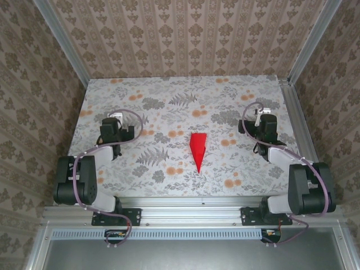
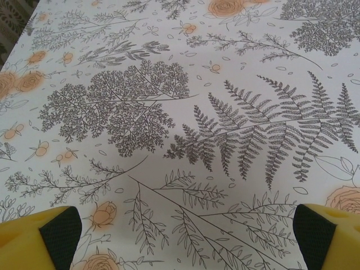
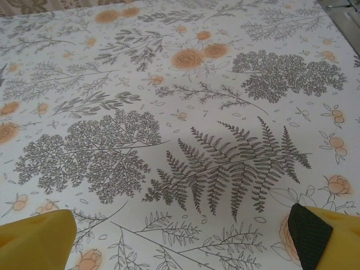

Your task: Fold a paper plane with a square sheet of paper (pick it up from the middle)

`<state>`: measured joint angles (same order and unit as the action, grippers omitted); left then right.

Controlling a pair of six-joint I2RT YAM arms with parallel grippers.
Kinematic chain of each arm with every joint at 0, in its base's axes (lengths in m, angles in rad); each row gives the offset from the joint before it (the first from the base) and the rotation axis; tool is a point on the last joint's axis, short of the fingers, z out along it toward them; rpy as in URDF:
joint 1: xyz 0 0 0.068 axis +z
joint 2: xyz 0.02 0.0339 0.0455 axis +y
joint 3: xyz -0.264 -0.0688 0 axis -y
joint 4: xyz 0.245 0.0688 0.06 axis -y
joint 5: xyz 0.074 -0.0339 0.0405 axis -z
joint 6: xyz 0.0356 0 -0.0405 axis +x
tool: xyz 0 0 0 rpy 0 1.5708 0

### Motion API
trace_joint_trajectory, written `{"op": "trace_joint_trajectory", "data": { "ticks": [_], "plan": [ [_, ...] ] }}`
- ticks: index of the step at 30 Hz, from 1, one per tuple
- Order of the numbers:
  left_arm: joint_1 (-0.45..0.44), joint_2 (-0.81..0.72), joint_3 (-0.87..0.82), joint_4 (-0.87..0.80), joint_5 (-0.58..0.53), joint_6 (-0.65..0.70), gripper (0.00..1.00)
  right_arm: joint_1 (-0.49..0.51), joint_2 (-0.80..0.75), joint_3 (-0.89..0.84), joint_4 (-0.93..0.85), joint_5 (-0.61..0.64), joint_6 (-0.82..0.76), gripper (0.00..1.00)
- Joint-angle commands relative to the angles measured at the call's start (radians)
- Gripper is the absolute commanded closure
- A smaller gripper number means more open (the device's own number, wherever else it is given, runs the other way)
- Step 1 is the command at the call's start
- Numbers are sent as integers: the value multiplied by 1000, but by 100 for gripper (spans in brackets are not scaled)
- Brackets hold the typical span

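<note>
Spread wide and empty, the left tool and right tool should, I'd say, leave the paper plane mid-frame untouched.

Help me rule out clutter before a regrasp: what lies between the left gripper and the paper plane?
Nothing but bare floral-printed table separates the open left gripper from the paper plane; the top external view shows that stretch.

The top camera looks steeply down on the floral tabletop. Both wrist cameras sit low over it.
</note>
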<state>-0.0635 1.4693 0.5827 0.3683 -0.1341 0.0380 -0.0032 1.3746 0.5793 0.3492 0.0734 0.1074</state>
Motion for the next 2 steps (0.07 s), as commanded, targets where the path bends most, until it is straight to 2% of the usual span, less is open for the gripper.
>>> {"op": "trace_joint_trajectory", "data": {
  "ticks": [1,2],
  "plan": [
    [7,4,18,42,41,27,0,-5,9,-7,84,-25,-1,0],
    [7,6,20,38,41,28,0,-6,9,-11,91,-23,-2,0]
  ]
}}
